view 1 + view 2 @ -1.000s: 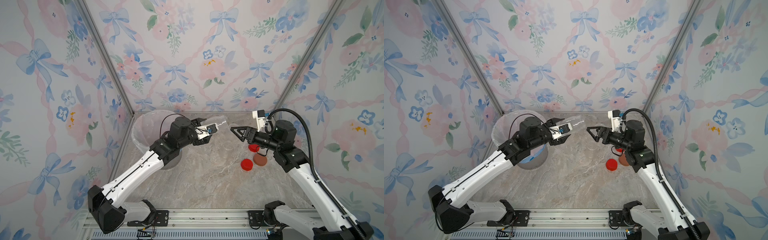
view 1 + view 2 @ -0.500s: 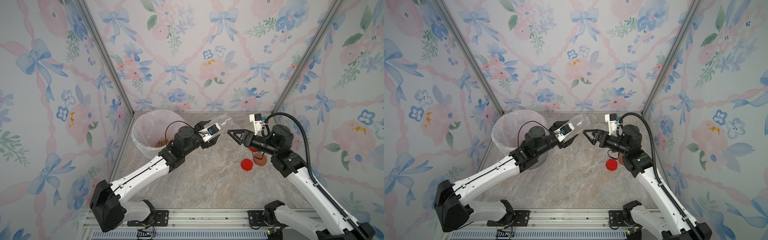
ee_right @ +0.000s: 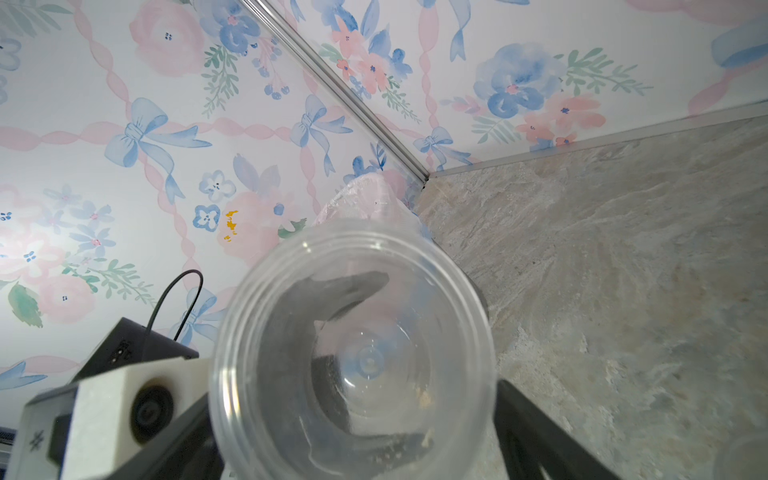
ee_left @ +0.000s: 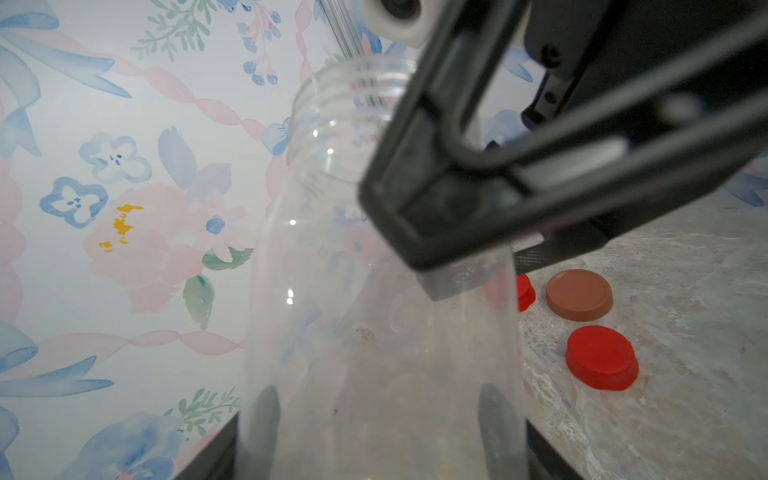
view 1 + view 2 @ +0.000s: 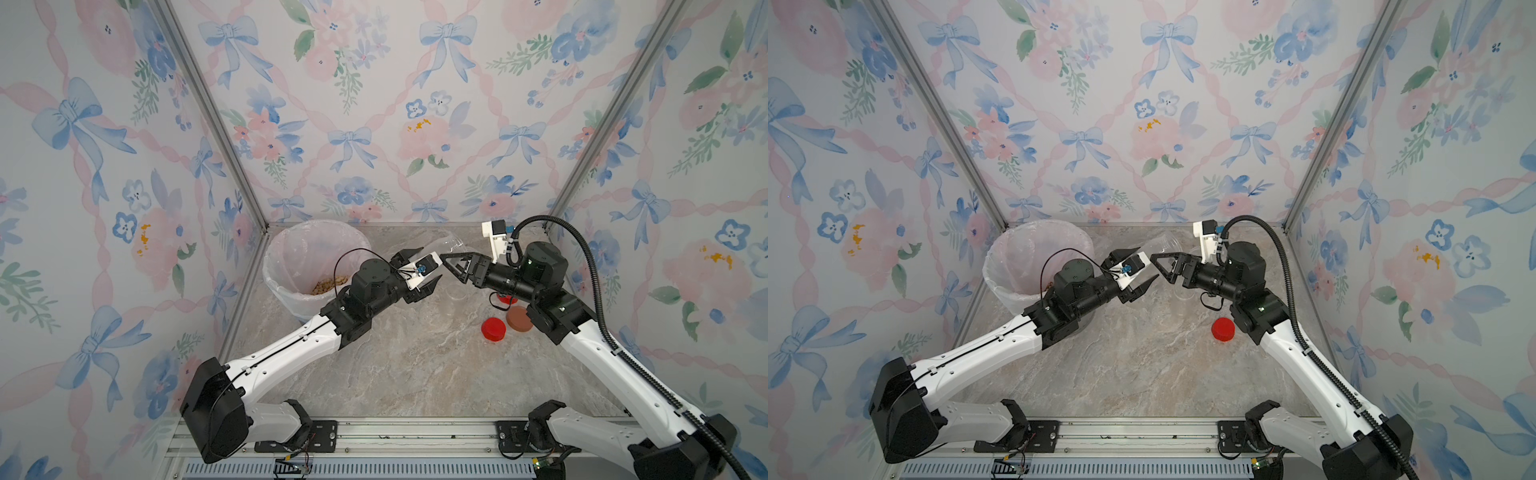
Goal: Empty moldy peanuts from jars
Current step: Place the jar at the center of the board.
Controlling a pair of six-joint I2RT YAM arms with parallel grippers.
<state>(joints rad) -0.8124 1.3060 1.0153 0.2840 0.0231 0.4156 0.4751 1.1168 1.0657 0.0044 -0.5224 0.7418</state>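
Left gripper (image 5: pixel 422 270) is clamped on the base of a clear, lidless jar (image 4: pixel 353 291), held off the surface (image 5: pixel 415 365). The right gripper (image 5: pixel 447 268) has its jaws spread either side of the jar's upper wall, contact unclear. Behind the left gripper's wrist stands the lined bin (image 5: pixel 282 286), its near wall hidden by that arm. Under the right gripper a second jar (image 5: pixel 457 293) shows only faintly. Beneath that arm lie a brown lid (image 5: pixel 519 319), a red lid (image 5: pixel 493 328) and a second red lid (image 5: pixel 505 298), mostly covered. Peanuts (image 5: pixel 328 286) heap inside the bin.

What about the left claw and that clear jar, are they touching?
Touching. The left wrist view shows the left gripper with fingers pressed on both sides of the clear jar.
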